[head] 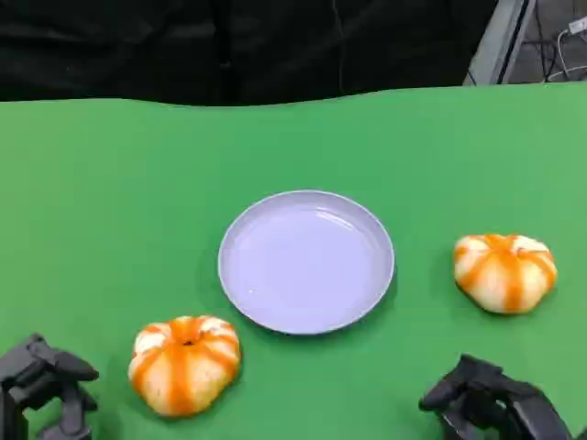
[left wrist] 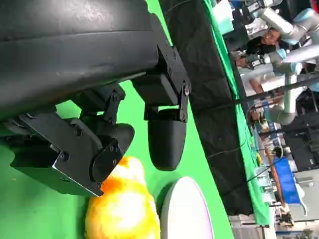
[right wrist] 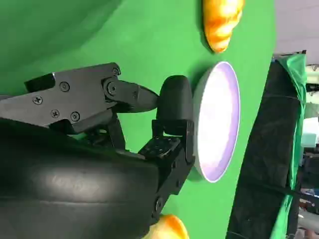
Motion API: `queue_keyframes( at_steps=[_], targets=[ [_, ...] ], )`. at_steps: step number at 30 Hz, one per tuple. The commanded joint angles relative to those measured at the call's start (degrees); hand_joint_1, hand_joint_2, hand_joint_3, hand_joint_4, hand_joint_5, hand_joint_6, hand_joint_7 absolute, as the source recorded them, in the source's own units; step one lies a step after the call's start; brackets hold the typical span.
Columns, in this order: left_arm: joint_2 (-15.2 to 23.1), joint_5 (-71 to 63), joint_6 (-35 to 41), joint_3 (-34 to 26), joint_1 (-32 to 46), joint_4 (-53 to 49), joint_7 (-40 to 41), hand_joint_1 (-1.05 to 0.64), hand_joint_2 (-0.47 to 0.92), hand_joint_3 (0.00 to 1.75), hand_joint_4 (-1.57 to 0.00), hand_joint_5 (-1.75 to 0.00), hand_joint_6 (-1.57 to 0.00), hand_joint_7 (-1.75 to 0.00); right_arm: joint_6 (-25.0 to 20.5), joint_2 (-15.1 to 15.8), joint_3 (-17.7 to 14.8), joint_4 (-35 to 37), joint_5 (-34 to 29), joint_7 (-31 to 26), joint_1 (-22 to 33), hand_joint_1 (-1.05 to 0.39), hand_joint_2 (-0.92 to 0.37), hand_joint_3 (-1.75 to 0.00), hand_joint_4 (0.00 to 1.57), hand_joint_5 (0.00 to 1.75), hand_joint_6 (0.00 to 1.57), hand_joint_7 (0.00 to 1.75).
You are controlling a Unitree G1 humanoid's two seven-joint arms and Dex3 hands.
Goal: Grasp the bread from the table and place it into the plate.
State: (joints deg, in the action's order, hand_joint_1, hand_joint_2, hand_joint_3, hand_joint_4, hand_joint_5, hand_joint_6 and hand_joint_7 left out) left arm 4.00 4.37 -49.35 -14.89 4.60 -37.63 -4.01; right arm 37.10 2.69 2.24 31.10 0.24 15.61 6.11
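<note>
A pale lilac plate (head: 307,261) lies empty in the middle of the green table. One round bread with orange stripes (head: 183,362) sits near the plate's front left. A second striped bread (head: 504,270) sits to the plate's right. My left hand (head: 41,385) is low at the front left, a short way left of the nearer bread, holding nothing. My right hand (head: 491,399) is at the front right, in front of the second bread, also holding nothing. In the left wrist view my left hand's fingers (left wrist: 167,134) hang apart above the bread (left wrist: 122,204), beside the plate (left wrist: 187,211).
The green table (head: 110,202) ends at a black curtain (head: 229,46) along the back. In the right wrist view my right hand (right wrist: 124,119) faces the plate (right wrist: 217,119), with one bread (right wrist: 222,20) beyond it and another bread (right wrist: 167,229) close by.
</note>
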Motion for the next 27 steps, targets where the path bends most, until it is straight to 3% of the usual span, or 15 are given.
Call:
queue_keyframes(
  at_steps=[1,15,27],
  targets=[
    [1.02,-0.57,-0.04,0.04,-0.67,-0.67,0.94,0.05,0.48,1.24,-0.88,-1.54,-0.90,-1.23,-0.67,1.31,-0.79,0.04,0.93,0.17,-0.65,-0.28,-0.92,-0.47,0.59,1.75,0.67,1.21],
    [0.89,-0.21,0.54,0.91,-3.30,-2.85,0.40,0.03,0.47,1.25,-0.87,-1.54,-0.90,-1.22,1.08,1.79,-1.98,5.82,1.02,0.58,-5.42,-0.27,-0.92,-0.47,0.60,1.75,0.68,1.21],
    [1.16,0.64,-0.82,0.92,-3.95,-4.50,-0.28,0.05,0.50,1.21,-0.86,-1.51,-0.90,-1.18,2.02,1.75,-2.05,7.40,1.22,0.70,-6.06,-0.27,-0.92,-0.47,0.60,1.75,0.68,1.19]
  ],
)
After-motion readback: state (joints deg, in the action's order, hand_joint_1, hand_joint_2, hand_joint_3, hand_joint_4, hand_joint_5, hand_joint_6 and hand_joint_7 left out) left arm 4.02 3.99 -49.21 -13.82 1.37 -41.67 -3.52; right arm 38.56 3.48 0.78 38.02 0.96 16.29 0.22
